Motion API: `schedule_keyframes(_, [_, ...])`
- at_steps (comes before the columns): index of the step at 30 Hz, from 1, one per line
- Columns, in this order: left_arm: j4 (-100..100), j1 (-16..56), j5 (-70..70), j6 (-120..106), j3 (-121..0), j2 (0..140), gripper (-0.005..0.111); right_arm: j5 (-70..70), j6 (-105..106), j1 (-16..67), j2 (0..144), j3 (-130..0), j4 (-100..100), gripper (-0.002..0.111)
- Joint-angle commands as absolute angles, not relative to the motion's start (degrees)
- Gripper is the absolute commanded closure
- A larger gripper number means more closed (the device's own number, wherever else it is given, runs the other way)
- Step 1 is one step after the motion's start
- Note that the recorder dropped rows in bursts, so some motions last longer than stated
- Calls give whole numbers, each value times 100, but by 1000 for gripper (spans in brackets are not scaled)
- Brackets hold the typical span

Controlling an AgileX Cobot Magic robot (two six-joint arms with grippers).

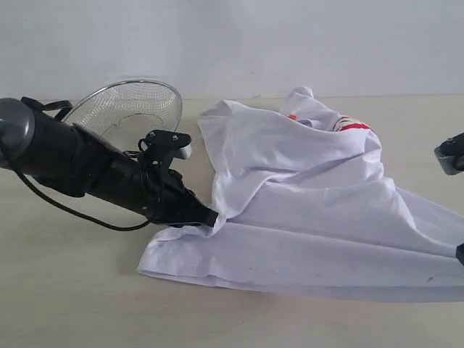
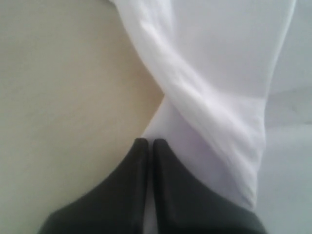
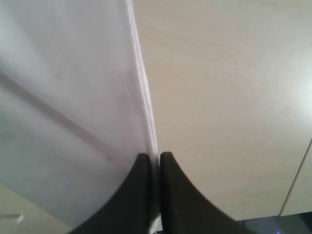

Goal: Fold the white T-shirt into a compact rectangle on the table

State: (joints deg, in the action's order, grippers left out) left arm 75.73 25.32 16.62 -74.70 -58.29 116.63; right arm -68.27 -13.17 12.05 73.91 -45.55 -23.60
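Observation:
The white T-shirt (image 1: 312,210) lies rumpled across the middle and right of the table (image 1: 72,290), its red lettering (image 1: 353,125) and orange neck tag (image 1: 292,116) showing at the back. My left gripper (image 1: 212,217) is shut on the shirt's left edge, with white cloth (image 2: 195,97) pinched between the black fingers (image 2: 124,190). My right gripper (image 3: 155,157) is shut on a hemmed edge of the shirt (image 3: 73,97). In the exterior view only small dark parts of the right arm (image 1: 449,154) show at the right border.
A round wire-mesh basket (image 1: 130,109) stands at the back left, just behind the left arm (image 1: 80,163). A black cable (image 1: 72,212) loops on the table under that arm. Bare tabletop lies along the front and left.

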Motion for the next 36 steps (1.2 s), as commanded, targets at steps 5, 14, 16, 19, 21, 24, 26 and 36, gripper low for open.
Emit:
schedule_keyframes(5, [5307, 2536, 2389, -5158, -5737, 11131, 102, -6996, -540, 1183, 7022, -4513, -2168, 109])
schedule_keyframes(14, [4149, 2536, 3084, -3929, -5055, 10808, 102, -6996, -885, 1183, 6981, -3913, -2738, 109])
schedule_keyframes(16, [4287, 2536, 2860, -4114, -4801, 10693, 102, -6996, -1446, 1183, 6981, -3913, -3118, 108])
schedule_keyframes(19, [4791, 2536, 2860, -4562, -4701, 10558, 102, -6996, -1739, 1183, 6981, -3913, -3382, 102])
schedule_keyframes(21, [5129, 2536, 2940, -4877, -4701, 10452, 102, -6996, -1739, 1183, 6981, -3952, -3394, 93])
schedule_keyframes(24, [5450, 2536, 3006, -5106, -4701, 10317, 102, -6996, -1739, 1183, 6981, -3952, -3394, 70])
schedule_keyframes(26, [5506, 2536, 3006, -5117, -4701, 10252, 102, -6996, -1739, 1183, 6981, -3952, -3394, 52])
schedule_keyframes(36, [5817, 2536, 3007, -5361, -4701, 10191, 102, -6996, -2086, 1194, 6981, -4577, -4174, 83])
